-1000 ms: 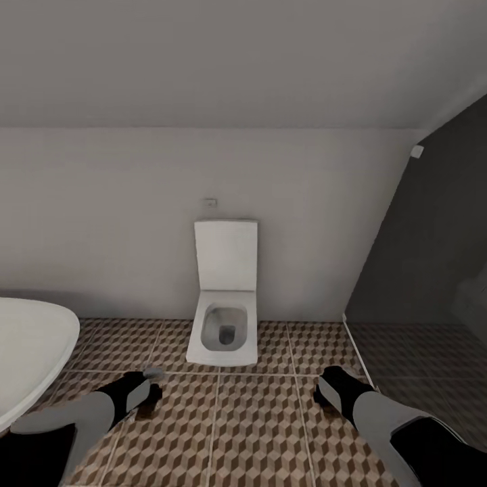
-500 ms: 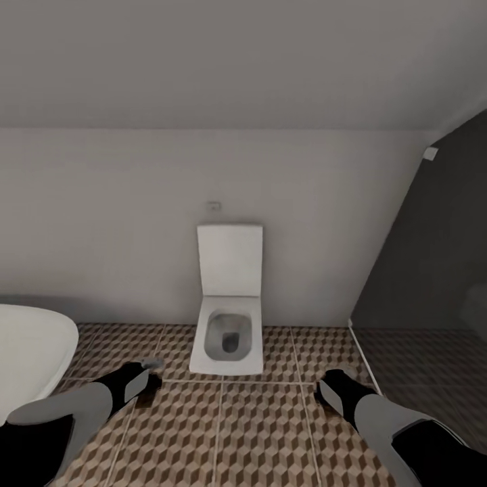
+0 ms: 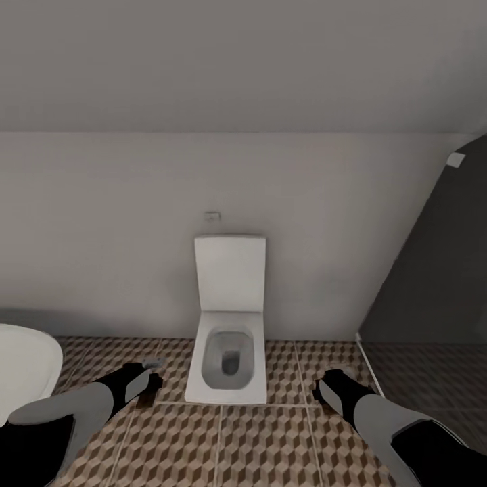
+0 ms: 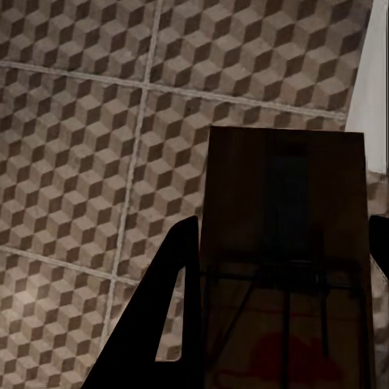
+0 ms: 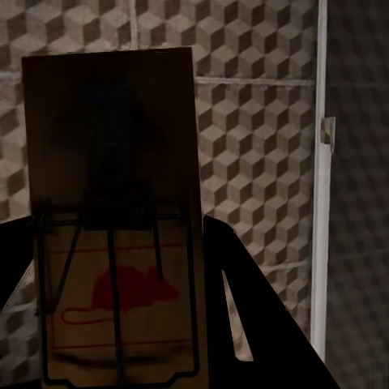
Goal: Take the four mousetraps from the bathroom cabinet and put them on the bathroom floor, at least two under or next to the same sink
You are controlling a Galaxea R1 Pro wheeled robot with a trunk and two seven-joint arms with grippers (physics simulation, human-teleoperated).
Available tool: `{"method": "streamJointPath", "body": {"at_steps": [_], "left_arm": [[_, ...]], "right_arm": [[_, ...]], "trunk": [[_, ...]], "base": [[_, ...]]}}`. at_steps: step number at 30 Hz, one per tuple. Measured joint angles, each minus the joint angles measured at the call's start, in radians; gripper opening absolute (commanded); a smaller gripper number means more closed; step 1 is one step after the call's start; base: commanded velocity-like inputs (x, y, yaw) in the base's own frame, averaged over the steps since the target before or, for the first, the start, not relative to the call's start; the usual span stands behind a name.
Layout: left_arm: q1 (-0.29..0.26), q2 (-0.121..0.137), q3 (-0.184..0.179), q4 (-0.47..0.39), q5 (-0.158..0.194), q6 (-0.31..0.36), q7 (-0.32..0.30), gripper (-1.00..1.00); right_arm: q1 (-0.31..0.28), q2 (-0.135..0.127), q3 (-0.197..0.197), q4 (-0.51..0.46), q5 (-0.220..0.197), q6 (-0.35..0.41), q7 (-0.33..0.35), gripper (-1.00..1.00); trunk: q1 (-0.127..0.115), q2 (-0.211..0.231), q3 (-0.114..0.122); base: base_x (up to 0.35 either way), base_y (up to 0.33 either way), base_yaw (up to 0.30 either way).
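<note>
A brown wooden mousetrap (image 4: 284, 259) with wire parts sits between the black fingers of my left gripper (image 4: 279, 324), held above the cube-patterned bathroom floor (image 4: 97, 121). My right gripper (image 5: 121, 324) is shut on a second mousetrap (image 5: 113, 203), whose red mouse print and metal bar face the camera. In the head view both arms reach forward low: the left gripper (image 3: 145, 379) is left of the toilet, the right gripper (image 3: 331, 389) to its right, both over the bathroom floor (image 3: 264, 433). The cabinet is out of view.
A white toilet (image 3: 228, 331) with its lid raised stands against the grey wall straight ahead. The white sink rim (image 3: 27, 358) curves in at the left. At the right, a dark shower area (image 3: 433, 304) begins behind a pale floor strip (image 5: 318, 243).
The whole head view has shifted: the toilet and wall sit slightly lower and closer, the sink has slid further left and the shower wall further right. Both arms keep their poses with the traps.
</note>
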Motion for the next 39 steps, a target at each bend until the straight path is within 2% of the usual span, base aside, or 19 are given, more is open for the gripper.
{"method": "streamJointPath", "body": {"at_steps": [14, 26, 39], "left_arm": [[0.000, 0.001, 0.000, 0.001, 0.001, -0.001, 0.000, -1.00], [0.000, 0.011, -0.003, 0.011, 0.001, -0.004, 0.001, -1.00], [0.000, 0.014, -0.003, 0.009, 0.001, -0.006, 0.000, -1.00]], "right_arm": [[0.000, 0.001, 0.000, 0.000, 0.000, 0.000, -0.001, -1.00], [0.000, 0.001, 0.000, 0.001, -0.003, 0.000, -0.001, -1.00], [0.000, 0.002, 0.000, 0.001, -0.002, 0.000, -0.001, -1.00]], "trunk": [[0.000, 0.000, -0.004], [0.000, 0.000, -0.023], [0.000, 0.000, -0.043]], "base": [[0.300, 0.000, 0.000], [0.010, 0.000, 0.000], [0.000, 0.138, 0.000]]}}
